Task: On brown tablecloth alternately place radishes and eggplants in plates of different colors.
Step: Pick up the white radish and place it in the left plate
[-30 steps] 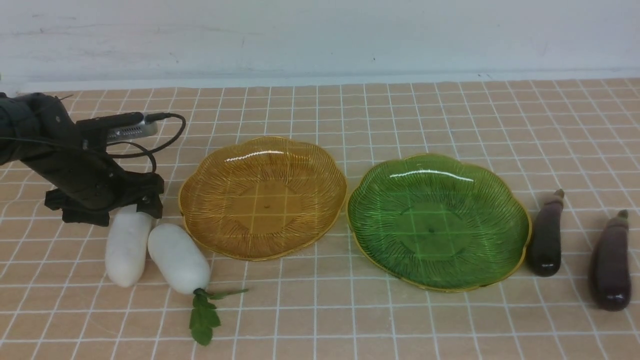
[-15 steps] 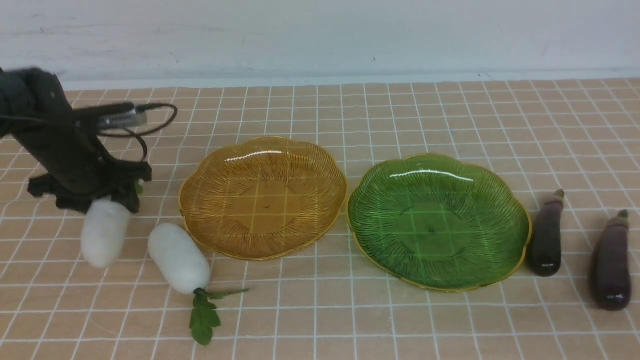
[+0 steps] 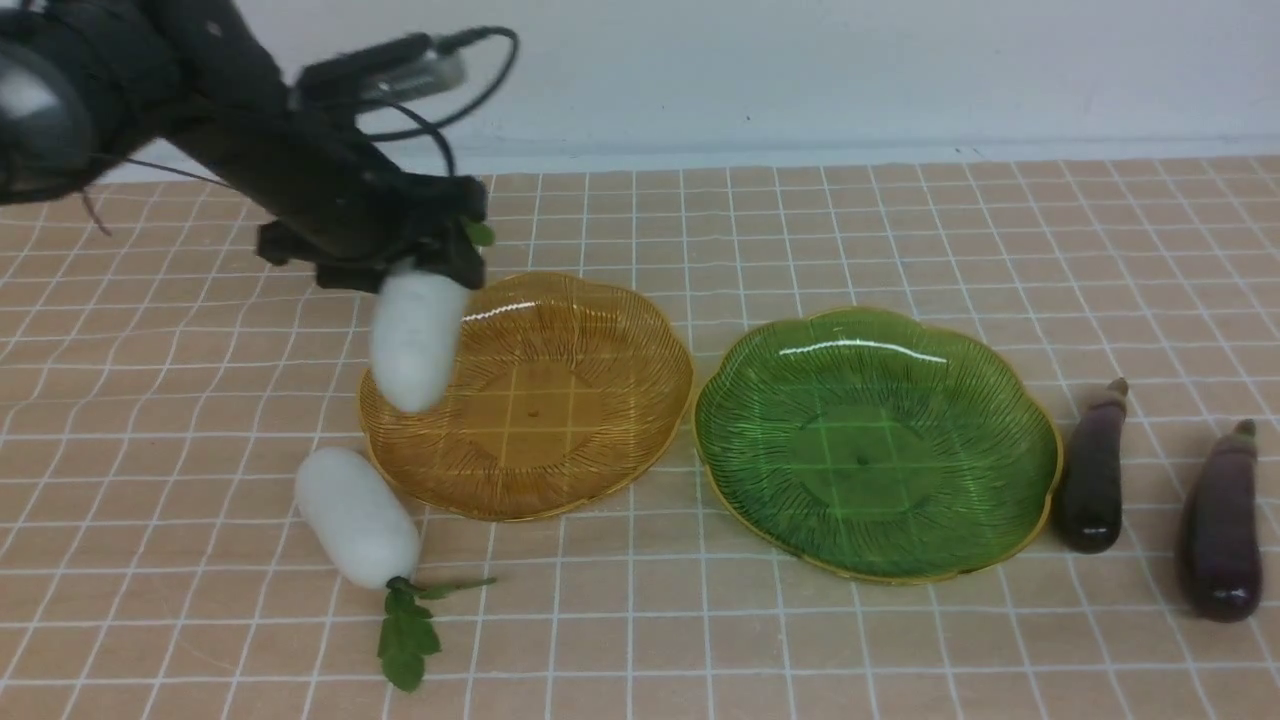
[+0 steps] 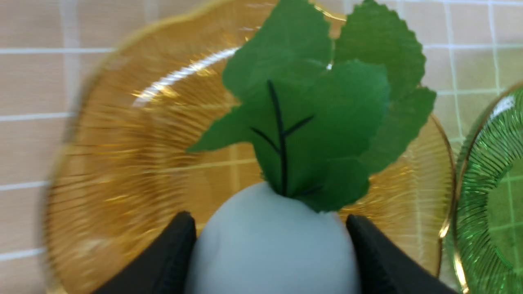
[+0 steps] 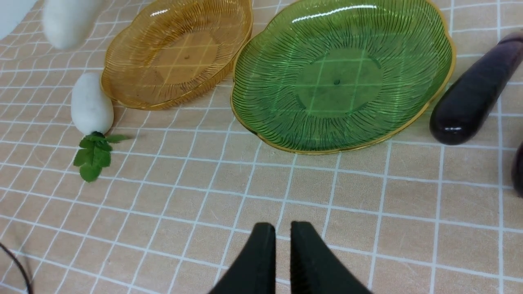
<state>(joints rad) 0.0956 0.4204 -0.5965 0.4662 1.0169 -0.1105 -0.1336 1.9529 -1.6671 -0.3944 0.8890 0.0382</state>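
Note:
My left gripper (image 3: 425, 262) is shut on a white radish (image 3: 412, 338) and holds it hanging above the left rim of the amber plate (image 3: 600, 330). In the left wrist view the radish (image 4: 269, 245) sits between the black fingers (image 4: 171, 253), its green leaves over the amber plate (image 4: 122, 163). A second radish (image 3: 355, 515) lies on the brown tablecloth (image 3: 640, 640) in front of that plate. The green plate (image 3: 960, 400) is empty. Two eggplants (image 3: 1092, 468) (image 3: 1222, 523) lie to its right. My right gripper (image 5: 278, 228) is shut and empty over bare cloth, out of the front view.
A white wall (image 3: 800, 70) bounds the cloth at the back. The left arm's cable (image 3: 470, 60) loops above the gripper. The right wrist view shows the green plate (image 5: 429, 49), amber plate (image 5: 135, 49), lying radish (image 5: 90, 105) and two eggplants (image 5: 470, 98).
My left gripper lifted one radish off the cloth and carried it up and to the right, over the amber plate's left rim. The other radish stayed put.

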